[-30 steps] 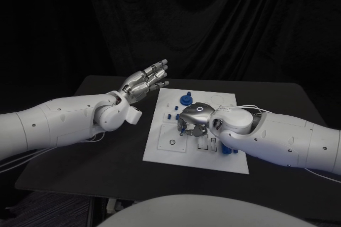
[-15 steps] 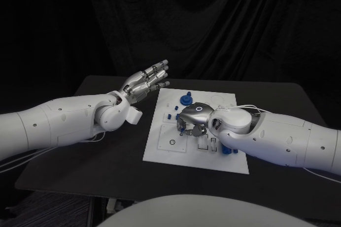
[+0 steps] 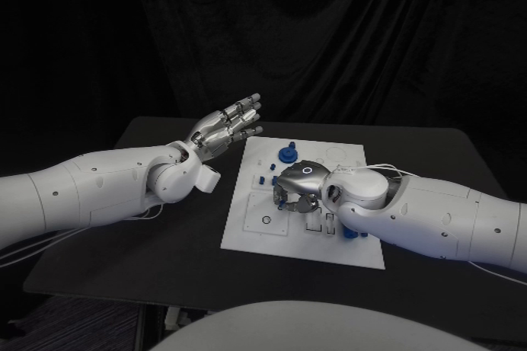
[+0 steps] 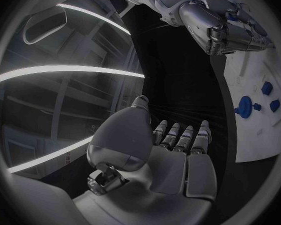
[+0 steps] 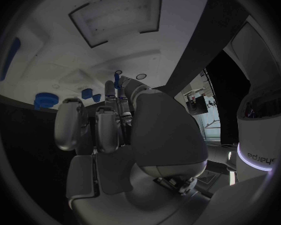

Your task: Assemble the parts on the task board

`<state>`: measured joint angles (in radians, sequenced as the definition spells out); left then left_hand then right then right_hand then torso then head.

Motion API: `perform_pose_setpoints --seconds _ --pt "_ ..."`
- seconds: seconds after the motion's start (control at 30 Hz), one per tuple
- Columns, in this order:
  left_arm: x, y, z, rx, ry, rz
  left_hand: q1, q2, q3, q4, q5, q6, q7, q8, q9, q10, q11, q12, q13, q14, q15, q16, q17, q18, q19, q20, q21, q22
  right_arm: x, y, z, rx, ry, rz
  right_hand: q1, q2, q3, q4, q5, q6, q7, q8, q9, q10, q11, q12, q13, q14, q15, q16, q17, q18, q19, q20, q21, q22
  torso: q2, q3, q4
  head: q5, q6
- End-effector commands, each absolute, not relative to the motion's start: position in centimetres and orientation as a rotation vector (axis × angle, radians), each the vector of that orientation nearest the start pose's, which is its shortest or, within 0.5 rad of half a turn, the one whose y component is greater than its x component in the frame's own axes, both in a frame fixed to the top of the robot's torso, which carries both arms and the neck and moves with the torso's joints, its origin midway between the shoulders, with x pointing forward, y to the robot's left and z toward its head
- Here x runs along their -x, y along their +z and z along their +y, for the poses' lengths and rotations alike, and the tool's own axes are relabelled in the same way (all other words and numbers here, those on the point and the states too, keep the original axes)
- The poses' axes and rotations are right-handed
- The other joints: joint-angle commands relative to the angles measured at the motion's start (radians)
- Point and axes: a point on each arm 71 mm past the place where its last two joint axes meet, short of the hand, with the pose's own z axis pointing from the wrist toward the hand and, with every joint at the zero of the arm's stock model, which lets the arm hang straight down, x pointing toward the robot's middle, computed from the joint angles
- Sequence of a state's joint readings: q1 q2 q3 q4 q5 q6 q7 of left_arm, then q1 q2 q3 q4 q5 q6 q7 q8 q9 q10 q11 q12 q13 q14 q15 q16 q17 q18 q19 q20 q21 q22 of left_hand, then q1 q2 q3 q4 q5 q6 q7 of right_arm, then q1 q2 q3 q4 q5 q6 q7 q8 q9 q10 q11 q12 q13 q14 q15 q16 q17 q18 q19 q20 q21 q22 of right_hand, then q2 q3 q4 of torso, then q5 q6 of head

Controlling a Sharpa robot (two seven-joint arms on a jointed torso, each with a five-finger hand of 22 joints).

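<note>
The white task board [image 3: 263, 233] lies in the middle of the black table. My right hand [image 3: 298, 187] is bent down over the board's centre, fingertips close to its surface. In the right wrist view its thumb and a finger [image 5: 109, 92] meet around a small blue part [image 5: 117, 74] just above the board [image 5: 65, 45]. My left hand [image 3: 225, 122] hangs raised off the board's far left corner, fingers straight and apart, holding nothing; the left wrist view shows the same flat palm [image 4: 172, 150]. A blue gear-shaped part [image 3: 288, 151] stands near the board's far edge.
More blue parts are on the board: small ones [image 3: 263, 180] by the left side and one [image 3: 352, 233] half hidden under my right forearm. The left wrist view shows the gear [image 4: 243, 106] and two small pieces [image 4: 267, 88]. Black table surrounds the board.
My right hand has stayed almost still over the board's centre, fingers curled as before. The left arm and hand have not moved.
</note>
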<state>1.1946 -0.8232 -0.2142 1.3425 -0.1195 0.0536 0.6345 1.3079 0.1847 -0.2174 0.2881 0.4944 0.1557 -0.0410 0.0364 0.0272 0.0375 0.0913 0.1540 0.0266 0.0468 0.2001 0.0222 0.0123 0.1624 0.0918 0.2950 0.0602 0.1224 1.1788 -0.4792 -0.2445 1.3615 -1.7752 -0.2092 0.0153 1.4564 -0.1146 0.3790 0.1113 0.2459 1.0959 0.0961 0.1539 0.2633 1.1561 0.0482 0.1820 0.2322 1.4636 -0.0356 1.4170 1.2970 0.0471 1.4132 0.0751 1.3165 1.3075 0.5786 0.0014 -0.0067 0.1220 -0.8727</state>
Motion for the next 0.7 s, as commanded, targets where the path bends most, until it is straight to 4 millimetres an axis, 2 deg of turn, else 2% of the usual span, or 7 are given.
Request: perform_pose_setpoints --seconds 0.03,0.7 --pt "-48.26 -23.41 23.62 0.857 -1.782 1.527 0.006 0.001 0.003 -0.002 0.007 -0.001 0.003 0.006 0.0 -0.003 0.007 0.001 0.0 -0.001 0.008 0.002 0.001 -0.01 0.003 -0.002 0.002 -0.001 -44.3 -27.25 -5.13 0.84 0.728 1.71 -0.008 -0.001 -0.004 -0.003 0.002 0.008 0.0 0.003 0.001 0.008 -0.002 0.003 0.001 0.001 0.007 -0.003 -0.001 0.012 -0.001 0.006 -0.004 0.184 0.0 -0.0006 0.0 0.0 0.0" --pt "-48.24 -23.51 23.68 0.86 -1.78 1.531 0.006 0.002 0.003 -0.001 0.007 -0.001 0.003 0.006 0.0 -0.003 0.008 0.0 0.0 -0.002 0.008 0.001 0.0 -0.01 0.002 -0.002 0.002 -0.002 -44.1 -27.64 -5.05 0.846 0.725 1.73 -0.007 -0.001 -0.003 -0.005 0.003 0.008 0.0 0.002 0.002 0.009 -0.002 0.004 0.001 0.0 0.008 -0.005 -0.003 0.012 -0.001 0.006 -0.004 0.184 0.0 0.0001 0.0 0.0 0.0"
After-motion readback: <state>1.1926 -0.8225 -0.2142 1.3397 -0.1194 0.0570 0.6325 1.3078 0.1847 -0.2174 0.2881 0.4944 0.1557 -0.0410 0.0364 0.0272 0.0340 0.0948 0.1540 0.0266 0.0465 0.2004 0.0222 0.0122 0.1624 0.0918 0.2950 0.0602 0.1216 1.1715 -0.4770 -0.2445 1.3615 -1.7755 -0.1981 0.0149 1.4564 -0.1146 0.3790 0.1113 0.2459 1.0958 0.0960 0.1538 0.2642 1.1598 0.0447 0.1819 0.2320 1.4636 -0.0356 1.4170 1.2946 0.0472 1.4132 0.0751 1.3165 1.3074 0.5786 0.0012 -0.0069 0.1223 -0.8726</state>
